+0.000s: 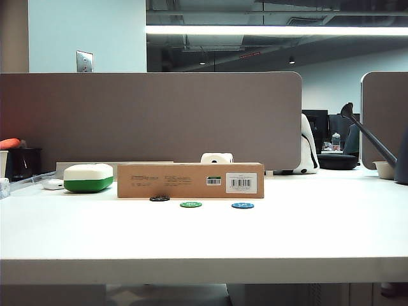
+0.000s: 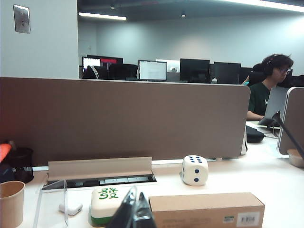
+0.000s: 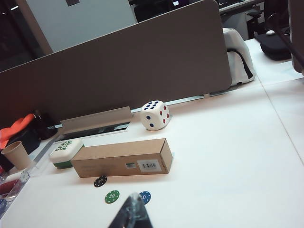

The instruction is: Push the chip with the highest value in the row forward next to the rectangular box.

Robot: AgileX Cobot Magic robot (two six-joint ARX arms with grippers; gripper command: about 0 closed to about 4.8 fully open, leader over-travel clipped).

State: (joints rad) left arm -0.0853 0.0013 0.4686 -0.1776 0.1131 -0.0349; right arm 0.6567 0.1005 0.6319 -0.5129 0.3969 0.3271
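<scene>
The black chip (image 1: pixel 159 198) sits just at the rectangular box (image 1: pixel 190 180), at the box's 7 o'clock, ahead of the green chip (image 1: pixel 190 204) and blue chip (image 1: pixel 242 205). I judge the push done; next I'd retreat. Left gripper (image 2: pixel 134 214) and right gripper (image 3: pixel 132 216) hang above the worktop (image 1: pixel 204 233), both narrow.

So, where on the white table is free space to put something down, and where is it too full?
Free: the wide white table right of the long brown cardboard box, and the front strip below the green chip and blue chip. Crowded: the black chip lies close to the box, with the white-and-green rounded case beside it and the large white die behind.
</scene>
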